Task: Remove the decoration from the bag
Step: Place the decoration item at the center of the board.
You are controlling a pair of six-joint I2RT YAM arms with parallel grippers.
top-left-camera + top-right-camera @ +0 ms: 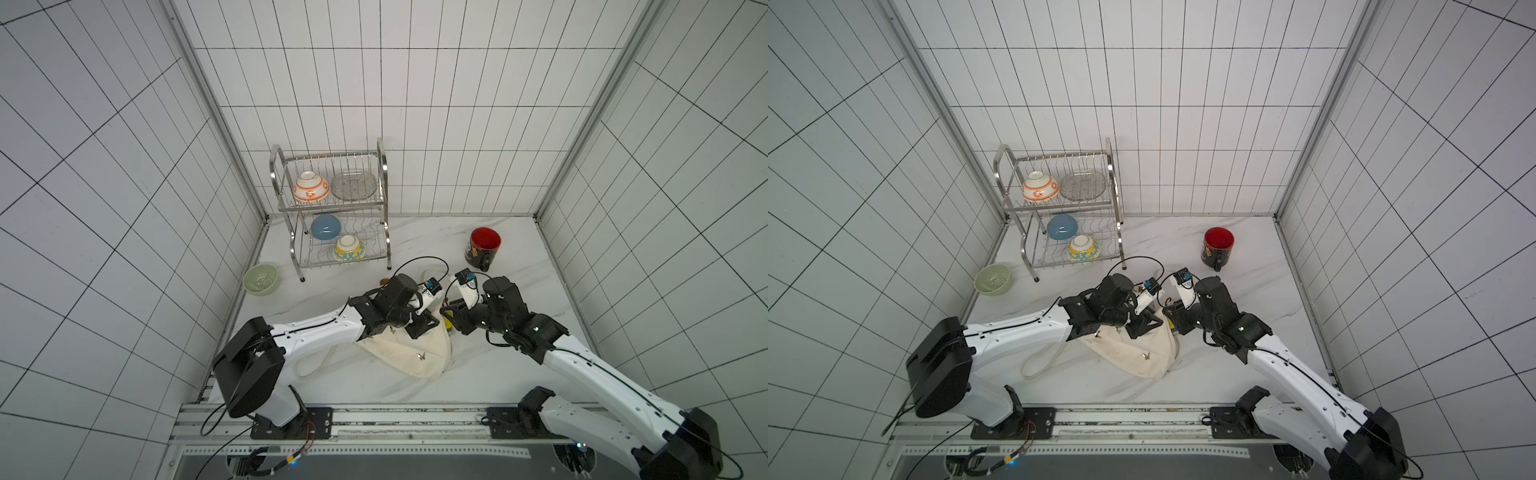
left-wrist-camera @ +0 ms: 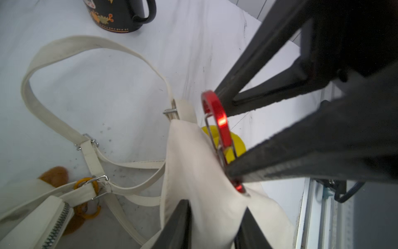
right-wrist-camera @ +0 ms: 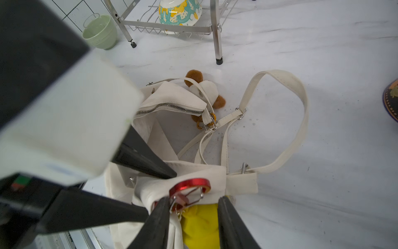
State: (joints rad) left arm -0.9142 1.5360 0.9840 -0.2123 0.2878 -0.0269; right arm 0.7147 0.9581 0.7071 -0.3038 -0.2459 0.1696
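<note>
Now: one bag (image 2: pixel 193 172), pinched by left fingers (image 2: pixel 178 226); one red carabiner (image 3: pixel 189 182) between right fingers (image 3: pixel 159 226), grip unclear.

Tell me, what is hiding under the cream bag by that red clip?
A bright yellow object peeks out from under the bag, right beside the red clip. The fabric covers most of it, so what it is cannot be told.

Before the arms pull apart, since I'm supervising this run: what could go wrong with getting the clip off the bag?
1. The right pincer straddles the smooth red clip with just its tips, so it may slip off.
2. The clip looks hooked to the bag, and the left pincer has only a fold of soft fabric. Pulling could drag the whole bag.
3. Both pincers crowd one spot and might collide.
</note>
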